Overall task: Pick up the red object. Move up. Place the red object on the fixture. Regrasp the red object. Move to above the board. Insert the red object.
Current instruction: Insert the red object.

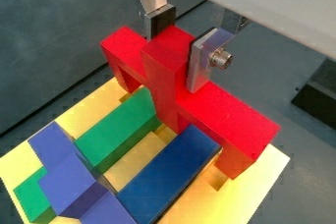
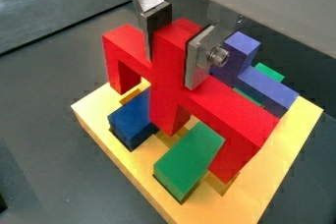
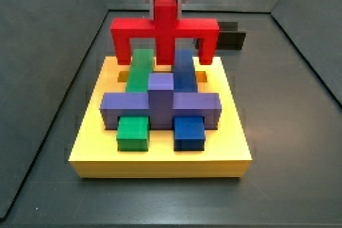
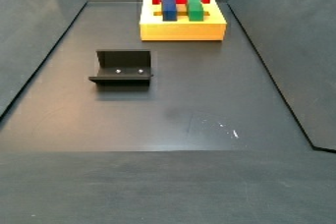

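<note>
My gripper (image 1: 182, 43) is shut on the red object (image 1: 197, 100), with its silver fingers (image 2: 198, 56) pressed to both sides of the upright middle stem. The red object (image 3: 163, 27) is held just above the far end of the yellow board (image 3: 160, 157). Its two outer prongs hang above the board's top, either side of the green bar (image 3: 139, 75) and blue bar (image 3: 183, 72). A purple block (image 3: 160, 102) crosses the bars nearer the front. In a side view the black fixture (image 4: 122, 69) stands apart from the board (image 4: 184, 29).
The dark floor is bounded by raised walls (image 4: 39, 61) on both sides. The fixture (image 3: 234, 37) also shows just behind the board. In both wrist views the green bar (image 2: 191, 159), blue bar (image 1: 178, 174) and purple block (image 1: 66, 169) lie close under the red object.
</note>
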